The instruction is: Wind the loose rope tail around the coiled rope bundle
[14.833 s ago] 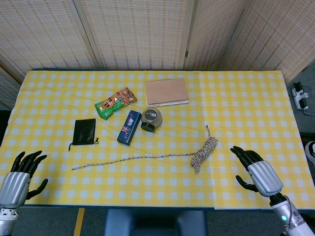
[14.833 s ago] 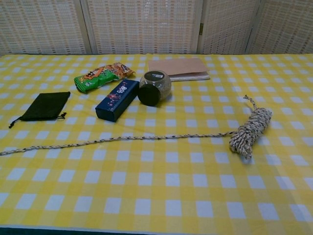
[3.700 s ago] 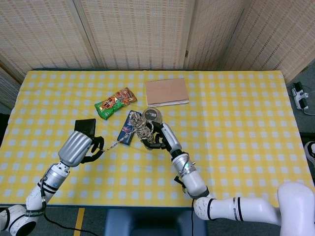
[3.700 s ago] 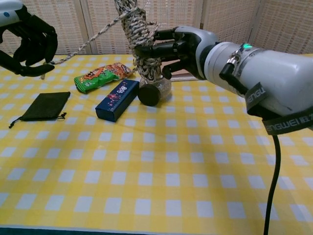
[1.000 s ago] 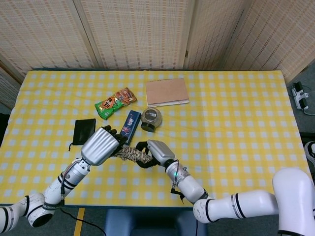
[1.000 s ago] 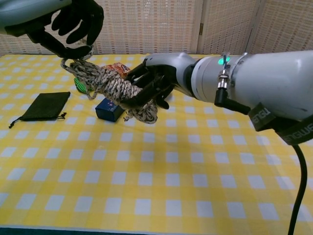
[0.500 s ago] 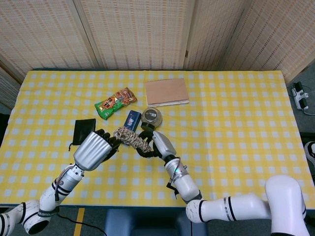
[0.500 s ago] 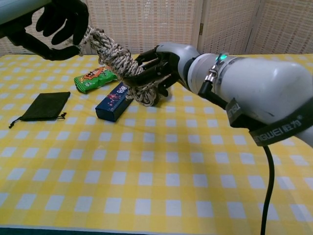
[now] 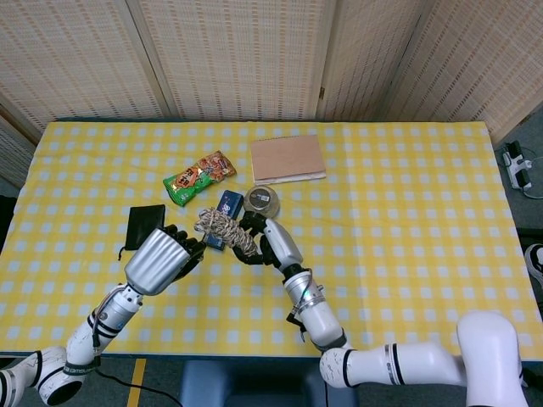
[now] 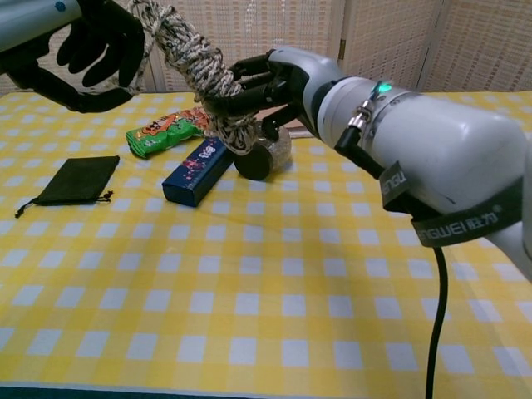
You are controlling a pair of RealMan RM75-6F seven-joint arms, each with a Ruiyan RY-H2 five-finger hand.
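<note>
The right hand (image 10: 270, 79) gripped the speckled white-and-brown coiled rope bundle (image 10: 199, 71) near its lower end, fingers wrapped around it, and held it tilted in the air above the table. The left hand (image 10: 96, 50) had its dark fingers curled at the bundle's upper end, where the thin loose rope tail (image 10: 143, 51) ran down across them; whether it actually pinched the tail could not be told. In the head view the right hand (image 9: 270, 240) and the left hand (image 9: 165, 254) sat close on either side of the bundle (image 9: 222, 230).

Below the bundle, on the yellow-and-white checked tablecloth (image 10: 291, 291), lay a dark blue rectangular box (image 10: 198, 170) and, just beside it, a round dark-lidded glass jar (image 10: 264, 154) on its side. A green-and-orange snack packet (image 10: 166, 130) lay behind the box, a small black drawstring pouch (image 10: 75, 179) to its left, and a flat tan notebook (image 9: 288, 158) further back.
</note>
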